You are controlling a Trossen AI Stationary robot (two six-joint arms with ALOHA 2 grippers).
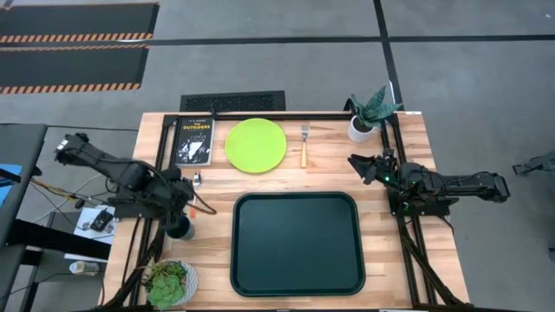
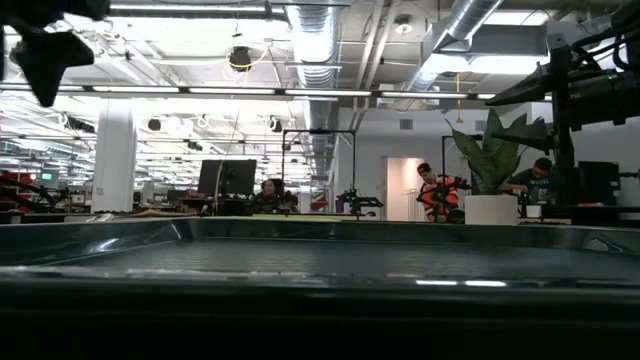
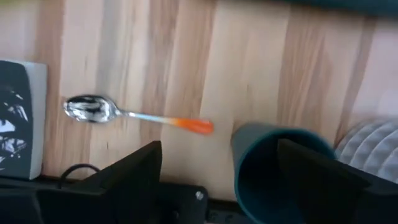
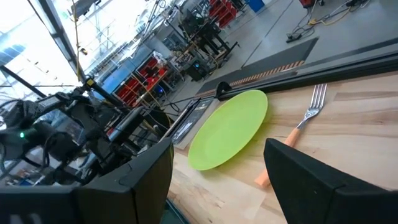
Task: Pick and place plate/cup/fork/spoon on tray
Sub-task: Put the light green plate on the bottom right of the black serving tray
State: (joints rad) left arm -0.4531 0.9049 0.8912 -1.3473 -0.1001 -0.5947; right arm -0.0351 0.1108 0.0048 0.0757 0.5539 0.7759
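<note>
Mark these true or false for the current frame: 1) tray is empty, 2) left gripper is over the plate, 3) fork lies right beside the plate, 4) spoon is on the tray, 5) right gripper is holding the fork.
1) True. The tray has nothing on it.
2) False. The left gripper is at the cup, near the table's left edge; one finger looks to reach inside the cup in the left wrist view. The plate lies untouched.
3) True. The fork lies just right of the plate.
4) False. The spoon lies on the bare wood by the black book.
5) False. The right gripper is open and empty, off to the fork's right.
</note>
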